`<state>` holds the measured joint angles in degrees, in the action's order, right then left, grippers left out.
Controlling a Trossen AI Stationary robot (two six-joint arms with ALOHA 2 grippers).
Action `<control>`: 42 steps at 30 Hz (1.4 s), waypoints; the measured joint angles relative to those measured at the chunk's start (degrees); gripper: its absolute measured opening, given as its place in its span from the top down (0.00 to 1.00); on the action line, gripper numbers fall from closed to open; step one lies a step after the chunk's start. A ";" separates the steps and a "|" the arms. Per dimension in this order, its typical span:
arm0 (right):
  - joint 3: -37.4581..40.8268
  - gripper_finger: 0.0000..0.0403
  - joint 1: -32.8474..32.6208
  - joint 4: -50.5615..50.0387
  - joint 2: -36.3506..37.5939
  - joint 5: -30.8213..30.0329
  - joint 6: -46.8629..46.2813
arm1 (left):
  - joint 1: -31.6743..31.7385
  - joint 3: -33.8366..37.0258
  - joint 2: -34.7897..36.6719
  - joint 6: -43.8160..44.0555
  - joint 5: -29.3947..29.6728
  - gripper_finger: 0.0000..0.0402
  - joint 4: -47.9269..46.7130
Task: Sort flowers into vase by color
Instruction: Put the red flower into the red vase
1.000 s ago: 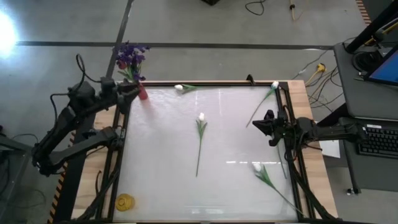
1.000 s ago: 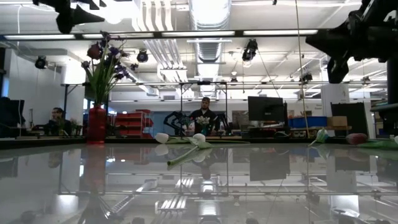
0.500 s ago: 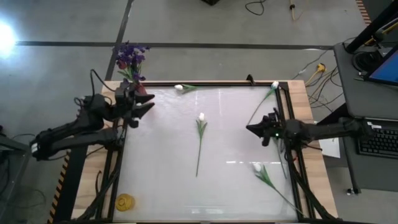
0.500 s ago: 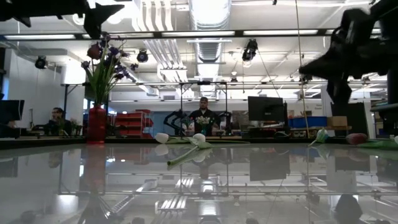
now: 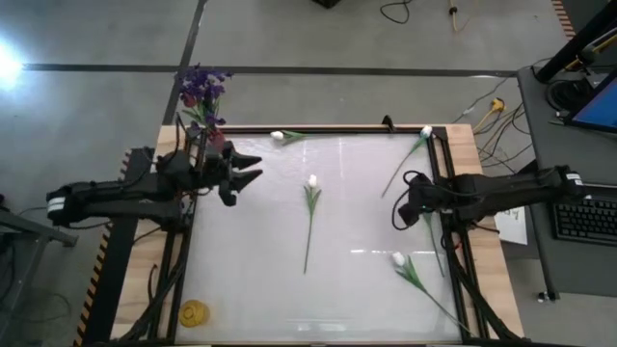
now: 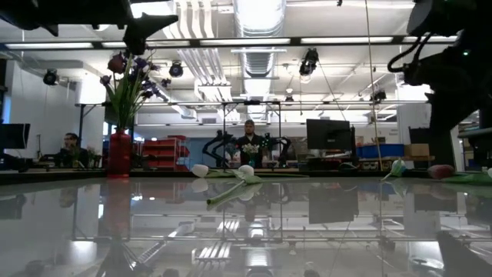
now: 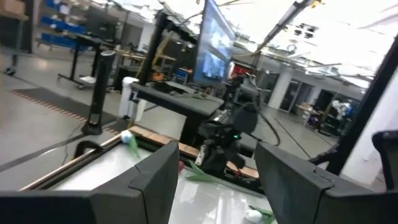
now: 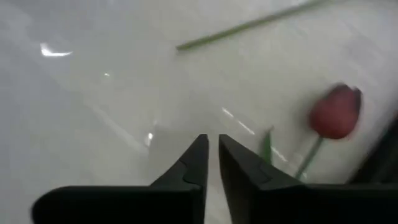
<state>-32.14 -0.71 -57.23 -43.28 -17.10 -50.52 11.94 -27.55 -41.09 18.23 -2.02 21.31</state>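
Observation:
A red vase stands at the table's far left corner, holding purple blossoms and a dark red bloom. White tulips lie flat at the far edge, the middle, the far right and the near right. A red tulip lies by the right edge, close to my right gripper, which points down at the table, shut and empty. My left gripper hangs open and empty in the air, right of the vase.
A yellow roll sits on the white table top at the near left corner. Black frame rails run along the table's left and right sides. People sit in the room beyond the far edge.
My left gripper has swung from beside the vase out over the table, toward its right edge and slightly nearer. My right gripper has tipped from level to pointing down and has shifted a little toward the near edge. The flowers have stayed put.

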 joint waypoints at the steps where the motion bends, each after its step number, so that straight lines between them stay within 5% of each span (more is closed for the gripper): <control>1: -0.44 0.86 0.02 0.52 -0.64 0.07 -0.85 | -0.86 0.00 -1.05 -0.53 0.06 0.50 1.44; 8: 0.16 0.58 6.46 -5.56 -6.56 0.64 -11.75 | -6.35 0.04 -7.82 -3.39 0.08 0.50 11.48; 12: 0.65 0.50 13.50 -2.65 -10.36 0.61 -7.17 | -8.29 0.04 -10.94 -5.03 0.08 0.50 14.93; 23: 0.53 0.62 30.78 -2.55 -21.56 3.97 4.22 | -10.07 0.04 -15.73 -5.27 0.15 0.50 16.22; 29: 0.53 0.72 34.17 -0.69 -26.21 5.80 7.11 | -10.78 0.07 -15.60 -4.16 1.89 0.50 15.90; 34: 0.37 0.83 34.25 1.47 -28.97 7.79 7.86 | -12.14 -2.13 -11.32 -3.81 8.92 0.50 1.85; 42: -0.49 0.97 34.25 3.49 -25.53 8.78 9.28 | -14.52 -11.64 -7.60 7.56 32.18 0.50 -37.08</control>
<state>-32.63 33.54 -53.74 -68.80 -8.32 -41.24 -2.58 -39.19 -48.69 25.79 30.16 -15.77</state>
